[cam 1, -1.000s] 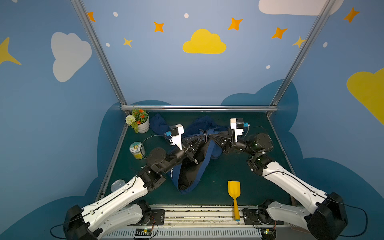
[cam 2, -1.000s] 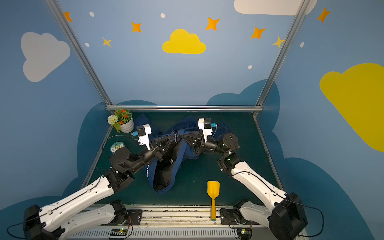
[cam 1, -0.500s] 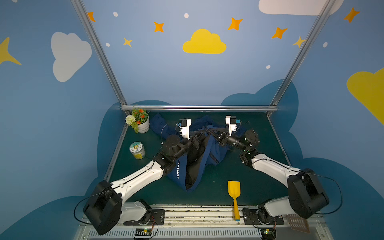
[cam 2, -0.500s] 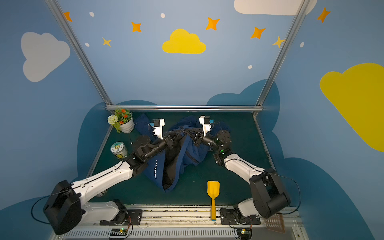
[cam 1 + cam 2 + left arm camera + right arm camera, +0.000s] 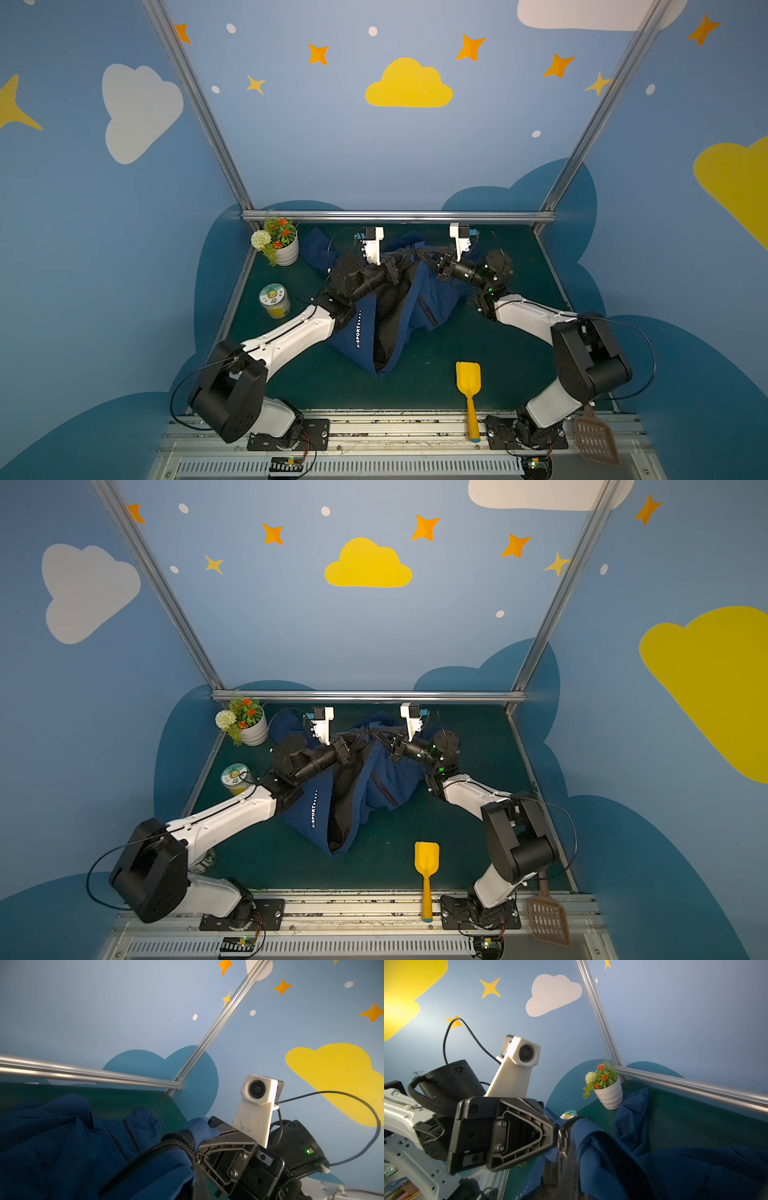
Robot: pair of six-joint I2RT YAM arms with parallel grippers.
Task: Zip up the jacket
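The left claw (image 5: 405, 255) and right claw (image 5: 426, 255) have swung inward, tip beside tip. Each pinches a jacket (image 5: 357, 332) zipper edge (image 5: 158, 1145), likely for mating.

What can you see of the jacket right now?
The jacket is thin navy fabric with black lining, white X-SPORT lettering and dark zippers. Its front is unzipped, gaping to show the lining. The left end effector and right end effector are each shut on a zipper edge, holding it tented above the table, lower end resting there. One sleeve lies on the table behind.
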